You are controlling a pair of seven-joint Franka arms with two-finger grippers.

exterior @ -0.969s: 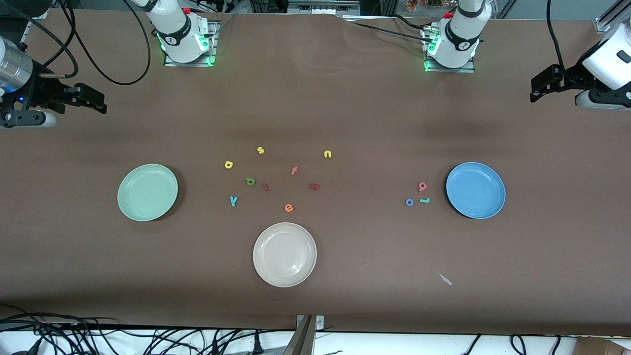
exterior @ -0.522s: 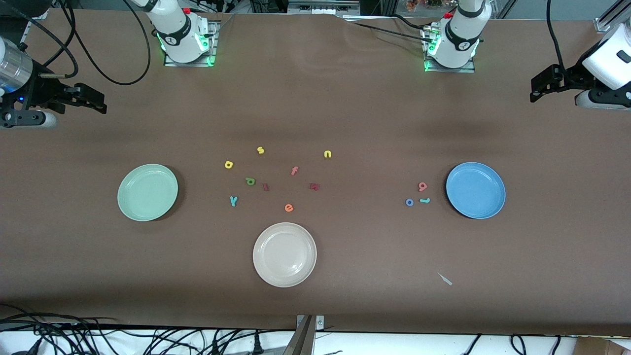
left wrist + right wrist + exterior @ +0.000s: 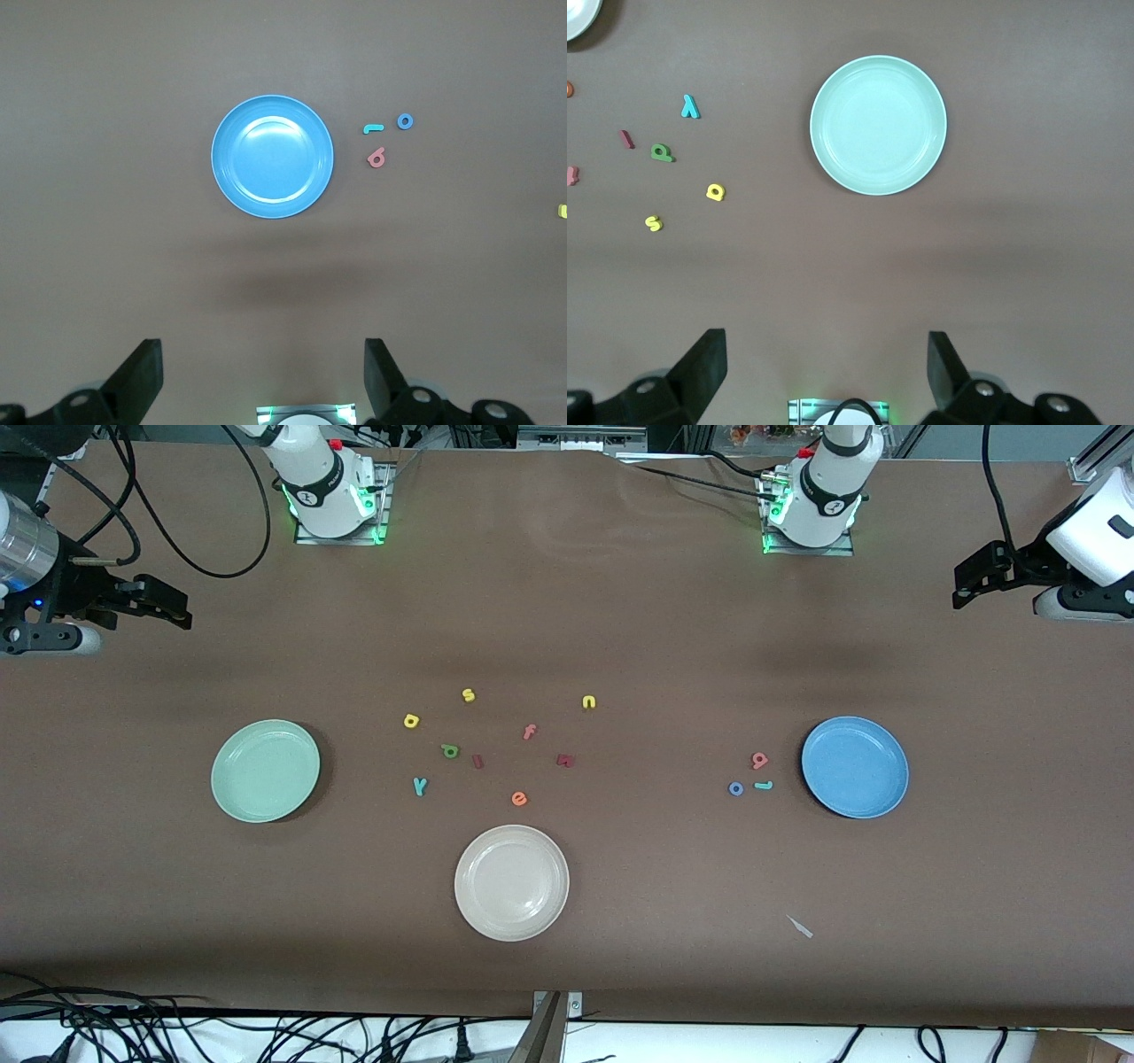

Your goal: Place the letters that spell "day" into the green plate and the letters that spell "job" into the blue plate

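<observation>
Letters lie scattered on the brown table, none yet on a plate. Your green plate sits toward the right arm's end; the teal "y", dark green "d" and yellow "a" lie near it, among the middle cluster. Your blue plate sits toward the left arm's end, and just beside it you have the red-pink "b", the teal "j" and the blue "o", all apart from its rim. A cream-white plate lies nearest the front camera. The left gripper hangs high at its end of the table, fingers spread wide, holding nothing. The right gripper waits likewise at its own end, fingers apart and empty. What the dark red pieces in the cluster spell, you probably cannot read from here.
</observation>
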